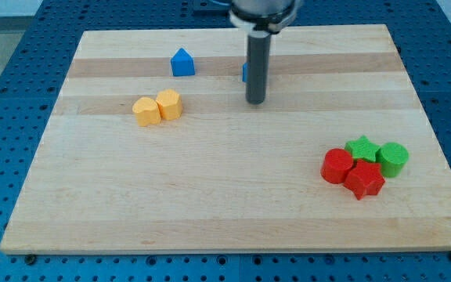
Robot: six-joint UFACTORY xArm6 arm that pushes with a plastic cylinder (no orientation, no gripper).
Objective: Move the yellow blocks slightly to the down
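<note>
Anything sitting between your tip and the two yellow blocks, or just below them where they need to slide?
Nothing visible. My tip is to the view's right of the yellow blocks, with bare board between. Below them the wooden board is bare too; the red and green blocks lie far right.

The wooden board (233, 204) carries 2 touching yellow blocks (156, 107) at left, a blue block (182, 63) above them, another blue block partly hidden behind my tip, and 2 red (351, 172) and 2 green blocks (379, 153) clustered at right.

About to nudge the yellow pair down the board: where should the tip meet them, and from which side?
Come from the view's top. The two yellow blocks touch side by side, so press near their shared seam. My tip now stands to their right, so circle above them first.
</note>
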